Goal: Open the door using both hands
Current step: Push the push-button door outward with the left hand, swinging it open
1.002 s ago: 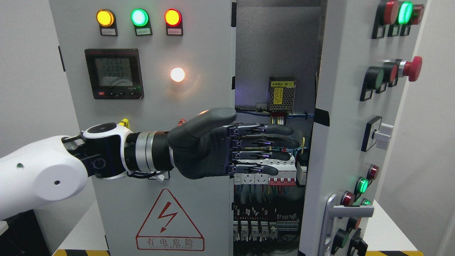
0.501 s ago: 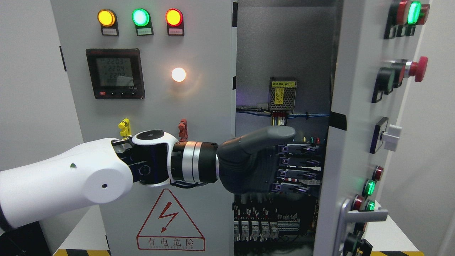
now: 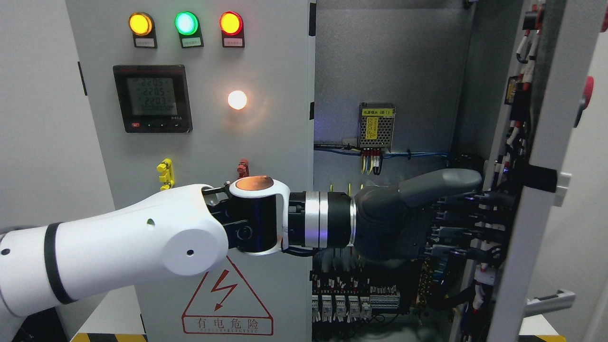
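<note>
Left robot hand (image 3: 427,213) reaching across from the lower left, palm side turned toward the camera, fingertips toward the inner face of the right door (image 3: 536,190). Fingers (image 3: 479,216) extended flat and roughly level, thumb laid out above them, nothing grasped; fingertips at or against the wired back of the door, though actual contact hard to confirm among the dark cables. Held open and flat, apparently, to push the panel outward rather than to grip it. Right robot hand nowhere in view.

Right door standing at the picture's right, swung wide and seen nearly edge-on, with its lever handle (image 3: 546,300) jutting low toward the right and a red mushroom button (image 3: 587,97) just peeking past its edge. Cabinet interior (image 3: 384,61) exposed between the doors: a small labelled power module (image 3: 377,126) on the back plate, blue wiring beneath it, rows of breakers (image 3: 339,304) at the bottom.

Left door (image 3: 213,142) shut, carrying three lit indicator lamps (image 3: 185,22), a digital meter (image 3: 152,98), a glowing white lamp (image 3: 237,99) and a shock warning triangle (image 3: 227,297). Judging by the angle, right side nearly done; left door not yet opened.
</note>
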You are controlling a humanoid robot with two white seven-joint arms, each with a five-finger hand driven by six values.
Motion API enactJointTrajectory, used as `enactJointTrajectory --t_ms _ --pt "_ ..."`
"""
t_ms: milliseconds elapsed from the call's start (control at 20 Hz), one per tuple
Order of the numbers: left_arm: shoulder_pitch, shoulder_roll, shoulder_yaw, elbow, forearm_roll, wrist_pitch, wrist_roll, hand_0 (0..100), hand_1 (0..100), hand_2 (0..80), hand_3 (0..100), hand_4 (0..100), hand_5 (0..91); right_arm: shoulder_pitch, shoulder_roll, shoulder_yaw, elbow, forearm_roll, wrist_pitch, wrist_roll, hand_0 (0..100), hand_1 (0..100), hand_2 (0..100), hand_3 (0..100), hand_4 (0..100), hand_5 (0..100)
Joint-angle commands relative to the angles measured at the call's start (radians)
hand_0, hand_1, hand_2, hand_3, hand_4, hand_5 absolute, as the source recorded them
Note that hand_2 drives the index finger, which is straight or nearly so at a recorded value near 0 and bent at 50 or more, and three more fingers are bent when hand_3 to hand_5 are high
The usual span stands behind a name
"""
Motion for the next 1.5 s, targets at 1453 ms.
enactJointTrajectory --t_ms 1453 --pt "0.197 -0.367 0.195 0.095 -0.173 0.0 0.171 12 39 0.0 0 0 0.0 0.032 -0.006 0.001 -0.128 -0.001 -0.014 -0.001 12 39 0 0 0 0"
